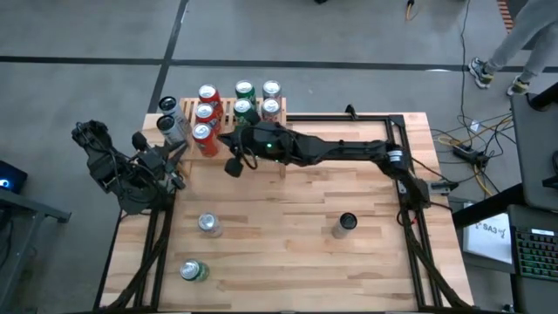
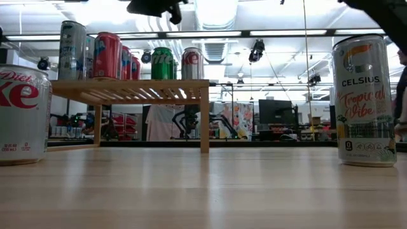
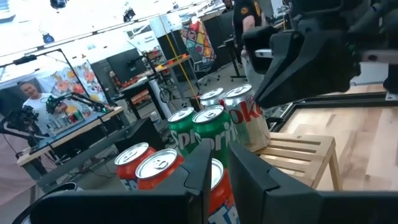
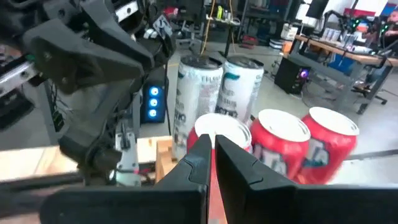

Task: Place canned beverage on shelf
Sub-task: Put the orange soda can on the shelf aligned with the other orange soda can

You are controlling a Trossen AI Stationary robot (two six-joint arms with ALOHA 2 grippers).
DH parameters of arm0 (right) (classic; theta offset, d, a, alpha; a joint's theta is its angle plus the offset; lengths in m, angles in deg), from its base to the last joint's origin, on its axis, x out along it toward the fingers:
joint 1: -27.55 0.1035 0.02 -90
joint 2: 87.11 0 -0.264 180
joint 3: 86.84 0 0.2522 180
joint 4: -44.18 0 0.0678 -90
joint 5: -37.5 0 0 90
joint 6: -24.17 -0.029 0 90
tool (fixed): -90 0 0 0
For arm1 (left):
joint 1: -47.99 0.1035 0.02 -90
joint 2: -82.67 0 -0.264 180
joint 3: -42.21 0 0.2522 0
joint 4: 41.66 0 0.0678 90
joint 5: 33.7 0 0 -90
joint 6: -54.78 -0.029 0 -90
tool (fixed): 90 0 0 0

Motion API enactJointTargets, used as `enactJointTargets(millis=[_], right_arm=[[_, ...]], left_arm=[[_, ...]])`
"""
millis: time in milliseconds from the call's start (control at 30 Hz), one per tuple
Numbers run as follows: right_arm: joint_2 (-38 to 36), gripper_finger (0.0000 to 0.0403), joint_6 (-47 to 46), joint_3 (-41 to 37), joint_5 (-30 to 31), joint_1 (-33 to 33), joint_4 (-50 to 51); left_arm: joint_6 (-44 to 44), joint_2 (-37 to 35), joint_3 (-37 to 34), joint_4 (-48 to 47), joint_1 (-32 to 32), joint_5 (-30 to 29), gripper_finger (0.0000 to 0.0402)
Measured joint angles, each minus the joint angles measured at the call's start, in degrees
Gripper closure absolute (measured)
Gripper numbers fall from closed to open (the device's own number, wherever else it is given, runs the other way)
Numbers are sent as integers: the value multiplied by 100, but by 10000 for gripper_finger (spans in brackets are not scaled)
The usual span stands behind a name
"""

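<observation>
The shelf (image 1: 225,109) (image 2: 133,89), a low light-wood slatted rack, stands at the table's far left. Several cans stand upright on it: red ones (image 1: 206,113), green ones (image 1: 245,92) and silver ones (image 1: 271,91). Two tall silver cans (image 1: 171,124) stand at its left end. My right gripper (image 1: 228,148) (image 4: 213,146) is shut and empty, reaching level over the shelf's near side above the red cans (image 4: 283,143). My left gripper (image 1: 180,150) (image 3: 217,165) is beside the shelf's left end. It points at the cans (image 3: 205,127) and is shut but for a thin slit, with nothing in it.
Three cans stand loose on the table. A silver Diet Coke can (image 1: 207,224) (image 2: 19,114) and a green can (image 1: 193,271) are near the left. A Celsius can (image 1: 344,224) (image 2: 365,102) is to the right of the middle. A person's legs (image 1: 514,44) show beyond the far right corner.
</observation>
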Motion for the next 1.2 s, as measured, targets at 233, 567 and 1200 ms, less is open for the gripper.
enactJointTargets(millis=[233, 567, 1200], right_arm=[[651, 390, 29, 967, -1, -28, 157], [923, 390, 71, 1265, -4, -135, 114], [1151, 390, -6, 1283, -214, -176, -280]], left_arm=[[-2, -68, -2, 2, 2, -2, 365], [22, -59, -2, 9, 2, -2, 365], [22, 11, -4, 10, 2, -4, 365]])
